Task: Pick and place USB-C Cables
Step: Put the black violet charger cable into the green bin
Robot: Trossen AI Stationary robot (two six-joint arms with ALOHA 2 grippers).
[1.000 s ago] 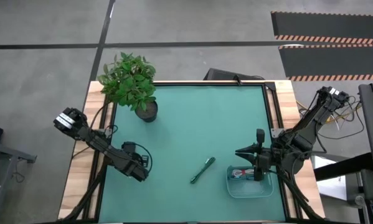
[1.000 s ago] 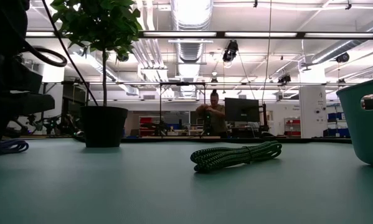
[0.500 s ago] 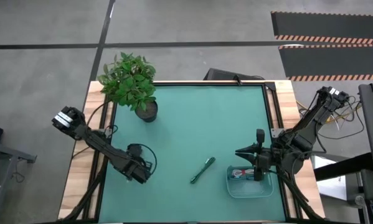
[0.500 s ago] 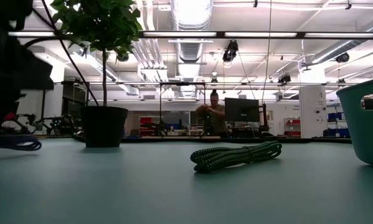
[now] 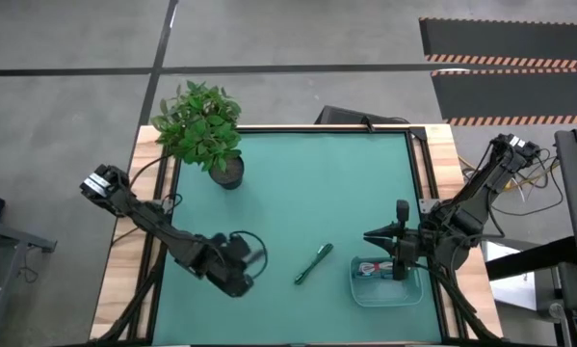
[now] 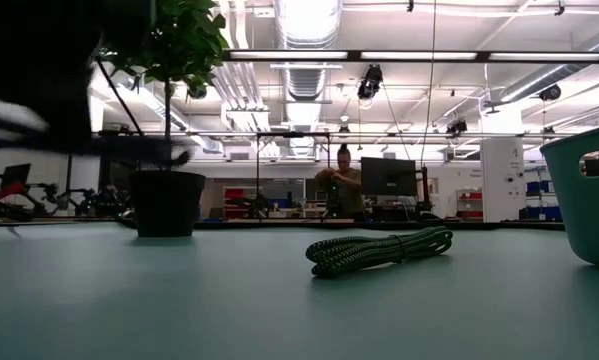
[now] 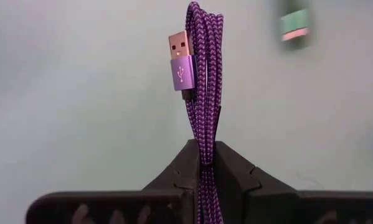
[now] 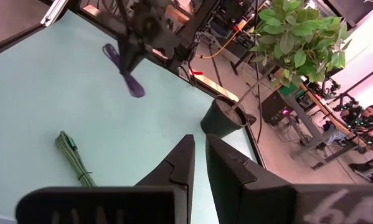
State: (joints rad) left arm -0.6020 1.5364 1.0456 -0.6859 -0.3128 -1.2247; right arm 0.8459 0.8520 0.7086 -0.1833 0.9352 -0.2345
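Note:
My left gripper [image 5: 240,273] is over the table's near left part, shut on the dark blue-purple cable bundle [image 7: 203,81], which also shows in the right wrist view [image 8: 127,71]. The green cable bundle [image 5: 313,263] lies flat on the mat to its right and shows too in the low view [image 6: 379,250]. My right gripper [image 5: 401,265] waits above the teal bin [image 5: 410,294], its fingers almost together and holding nothing. A white-and-red cable [image 5: 369,268] lies in the bin. The teal-blue cable cannot be made out. My left gripper pinches the purple bundle between its two fingers, several strands together, at a stretch [image 7: 203,163] well back from the plug end. The fingers lie across the bundle. The USB plug [image 7: 180,62] sticks out past the fingertips, and the bundle is lifted clear of the table.
A potted plant [image 5: 226,172] stands at the far left corner of the mat. The bin's wall [image 6: 584,190] rises at the near right. Open mat lies between the green cable and the plant. A person stands far off in the room behind the table [image 6: 341,185].
My left gripper has moved toward the table's right and slightly toward the near edge, carrying the purple bundle. The bundle, low by the mat a second ago, has risen but still shows, blurred, at the low view's left. The right arm has kept still.

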